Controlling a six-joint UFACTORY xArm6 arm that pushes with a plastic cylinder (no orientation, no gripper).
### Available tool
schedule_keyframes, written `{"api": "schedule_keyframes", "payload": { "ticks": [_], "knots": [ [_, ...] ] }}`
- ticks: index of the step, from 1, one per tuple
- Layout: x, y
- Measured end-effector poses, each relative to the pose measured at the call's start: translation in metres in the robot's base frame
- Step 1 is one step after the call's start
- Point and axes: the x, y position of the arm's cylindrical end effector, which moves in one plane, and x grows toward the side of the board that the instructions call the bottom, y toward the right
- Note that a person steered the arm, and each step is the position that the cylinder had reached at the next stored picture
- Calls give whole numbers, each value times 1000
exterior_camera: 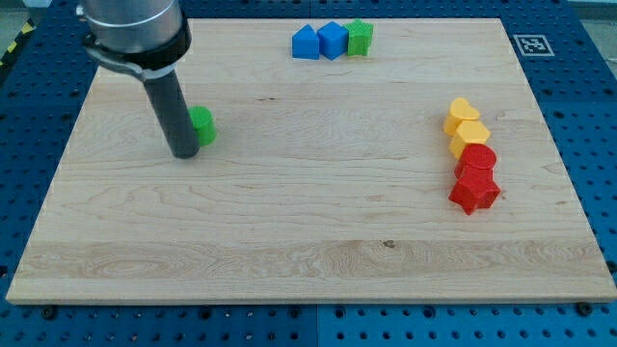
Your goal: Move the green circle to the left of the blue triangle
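The green circle [202, 125] lies on the tabletop [289, 212], toward the view's left. My tip [184, 154] touches its left side — the rod carries no hand and holds nothing. Well to the circle's upper right sits the blue triangle [306, 42], then a blue block [333, 40] and a green block [360, 38].

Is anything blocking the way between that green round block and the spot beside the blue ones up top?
Nothing visible does. The green circle sits just right of my tip, and only bare wood lies between it and the blue triangle.
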Motion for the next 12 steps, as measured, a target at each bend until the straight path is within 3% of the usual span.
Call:
{"api": "schedule_keyframes", "payload": {
  "ticks": [5,12],
  "knots": [
    [-37,7],
    [-46,15]
  ]
}}
